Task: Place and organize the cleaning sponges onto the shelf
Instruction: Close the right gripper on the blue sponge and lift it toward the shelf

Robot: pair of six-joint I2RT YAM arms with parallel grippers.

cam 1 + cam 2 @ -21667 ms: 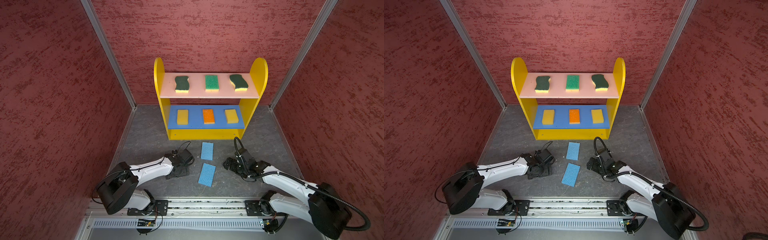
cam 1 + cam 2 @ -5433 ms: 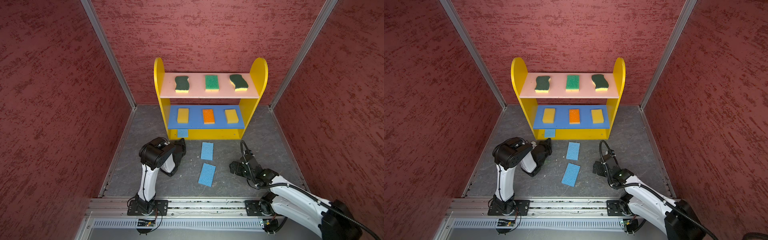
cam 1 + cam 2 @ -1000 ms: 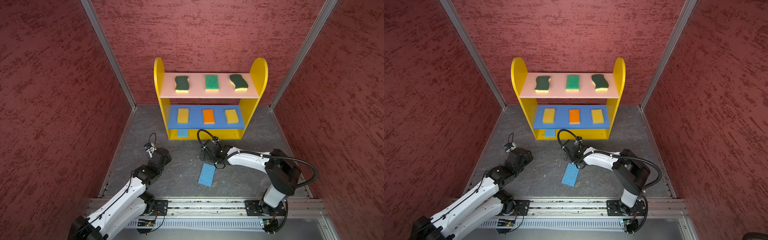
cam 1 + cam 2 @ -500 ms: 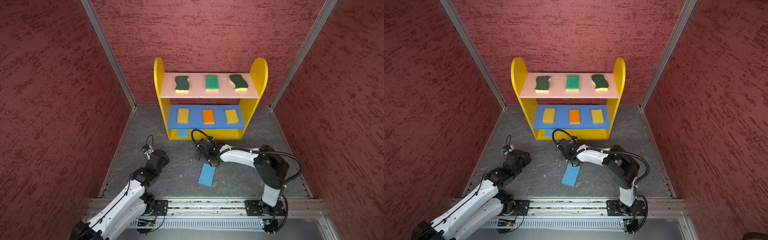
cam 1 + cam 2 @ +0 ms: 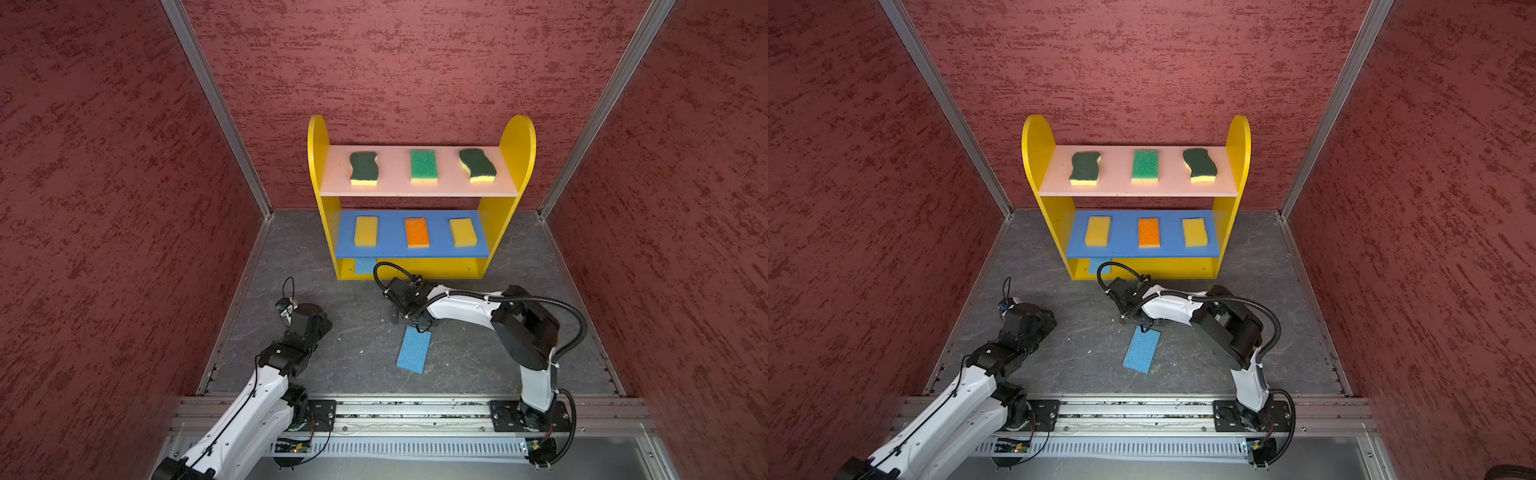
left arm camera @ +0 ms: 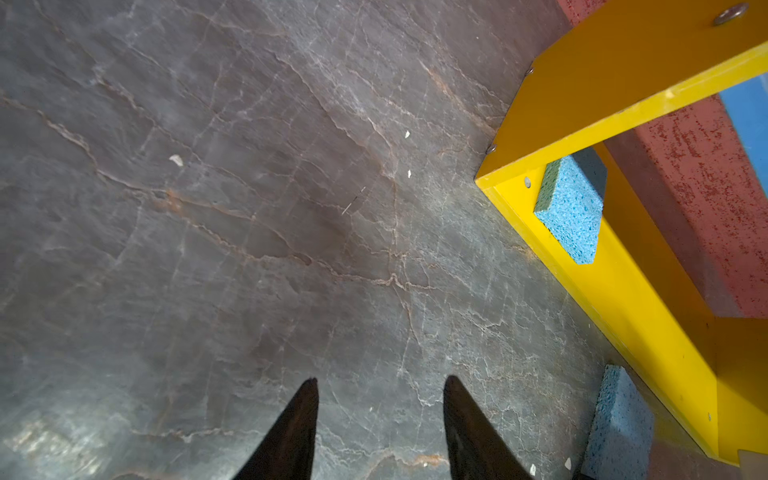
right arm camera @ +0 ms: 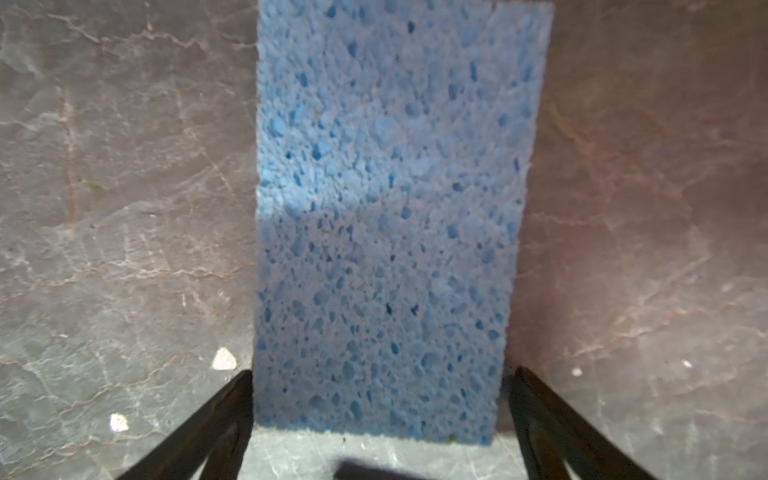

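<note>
The shelf (image 5: 318,166) holds two dark-green wavy sponges (image 5: 363,167) and a bright green one (image 5: 423,165) on its pink board. Two yellow sponges (image 5: 365,230) flank an orange one (image 5: 417,232) on the blue board. A blue sponge (image 5: 365,265) (image 6: 571,212) lies at the left of the bottom board. My right gripper (image 5: 415,326) (image 7: 382,372) is open and straddles the near end of a blue sponge (image 5: 413,349) (image 7: 382,208) on the floor by the shelf's front. Another blue sponge (image 6: 619,415) lies nearer the front rail, in view in both top views. My left gripper (image 5: 316,320) (image 6: 380,380) hangs open and empty over bare floor.
Red textured walls (image 5: 104,208) close in on the left, right and back. A metal rail (image 5: 415,411) with both arm bases runs along the front. The grey stone floor (image 5: 353,345) carries small white crumbs.
A blue sponge now lies on the bottom board, which was bare at first. My left arm has drawn back from the shelf. My right arm swung in from the right onto the floor sponges.
</note>
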